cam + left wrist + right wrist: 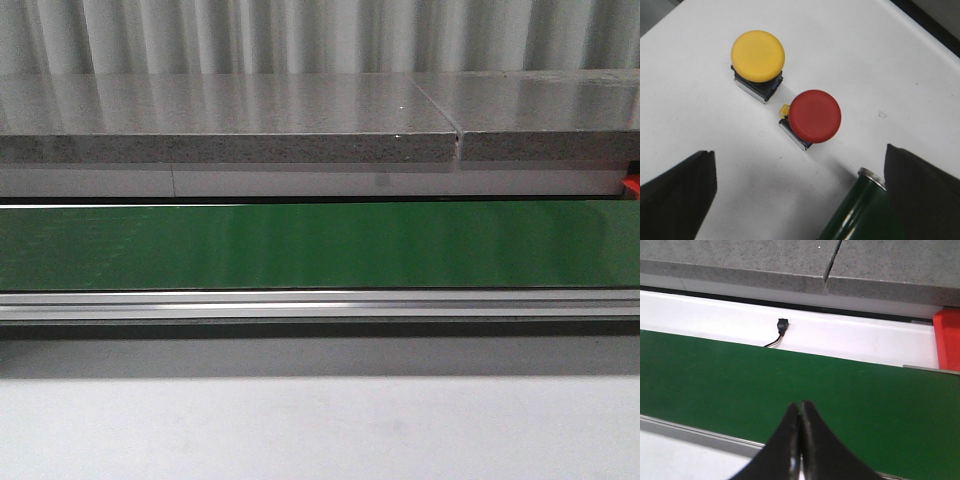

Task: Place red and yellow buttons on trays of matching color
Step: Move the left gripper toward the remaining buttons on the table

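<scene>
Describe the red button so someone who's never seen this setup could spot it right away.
On the white table under the left end effector, two mushroom-head push buttons stand side by side. The red button is the one nearer the green roller; its neighbour, the yellow button, has a yellow cap.

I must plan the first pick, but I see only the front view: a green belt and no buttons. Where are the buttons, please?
Observer: The left wrist view shows a yellow button and a red button standing on a white surface, close together but apart.
Operator: Is the left gripper holding one?
Observer: No. The left gripper is open, with both buttons beyond its fingertips.
Operator: And the right gripper?
Observer: The right gripper is shut on nothing, above the green belt.
Operator: Do you see any tray?
Observer: Only a red object at the edge of the right wrist view, beyond the belt; I cannot tell whether it is a tray.
</scene>
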